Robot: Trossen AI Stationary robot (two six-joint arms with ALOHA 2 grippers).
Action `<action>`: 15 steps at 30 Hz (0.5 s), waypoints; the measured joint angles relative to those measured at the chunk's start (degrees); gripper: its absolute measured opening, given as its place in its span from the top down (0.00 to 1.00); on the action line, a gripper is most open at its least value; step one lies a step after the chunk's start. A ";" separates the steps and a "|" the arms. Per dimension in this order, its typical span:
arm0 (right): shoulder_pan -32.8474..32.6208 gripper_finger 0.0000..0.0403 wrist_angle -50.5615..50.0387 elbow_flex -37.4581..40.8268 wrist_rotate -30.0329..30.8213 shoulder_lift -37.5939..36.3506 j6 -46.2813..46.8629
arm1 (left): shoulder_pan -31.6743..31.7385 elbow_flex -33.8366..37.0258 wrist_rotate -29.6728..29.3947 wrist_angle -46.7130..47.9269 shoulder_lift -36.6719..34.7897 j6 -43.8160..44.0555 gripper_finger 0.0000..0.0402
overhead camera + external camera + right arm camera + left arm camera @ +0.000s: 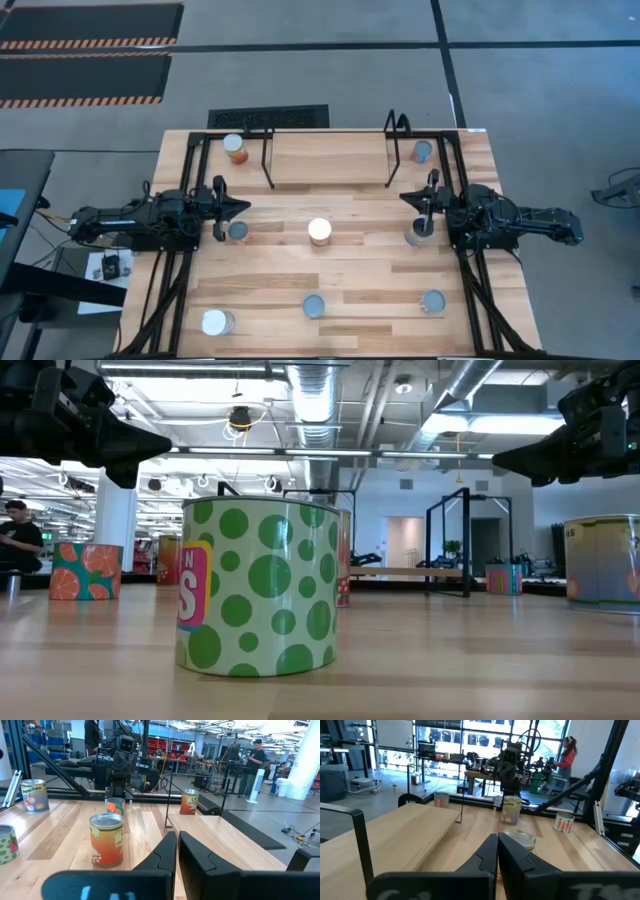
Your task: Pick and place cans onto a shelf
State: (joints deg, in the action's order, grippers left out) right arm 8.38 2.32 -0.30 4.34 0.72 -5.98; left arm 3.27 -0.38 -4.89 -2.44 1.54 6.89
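Several cans stand upright on the wooden table. One [238, 232] sits just below my left gripper [240, 207], one [418, 232] below my right gripper [408, 198], and one [320, 231] stands mid-table between them. Others stand at the far left [235, 148], the far right [422, 152] and along the near side [314, 306]. The light-wood shelf [330, 158] stands at the far middle between black rod uprights, with no can on it. Both grippers hang level above the table, pointing at each other. Left [497, 842] is shut and right [177, 840] slightly open, both holding nothing.
Black frame rails [170, 290] run along both table sides beneath the arms. A green-dotted can [262, 588] fills the low view's middle. More cans stand at the near left [215, 322] and near right [433, 301]. People are in the room beyond the table [256, 765].
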 joint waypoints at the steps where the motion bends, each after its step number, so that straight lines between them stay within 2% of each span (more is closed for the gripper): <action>1: 0.00 0.89 -0.01 -0.02 0.01 0.01 0.00 | -0.02 0.00 0.02 0.00 0.00 -0.02 1.00; 15: 0.00 0.89 0.01 -0.01 0.01 -0.01 0.00 | -0.02 0.00 -0.02 -1.03 0.02 -0.30 1.00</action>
State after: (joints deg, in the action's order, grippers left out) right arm 8.38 2.33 -0.31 4.35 0.71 -5.98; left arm 3.25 -0.38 -4.91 -3.46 1.56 6.59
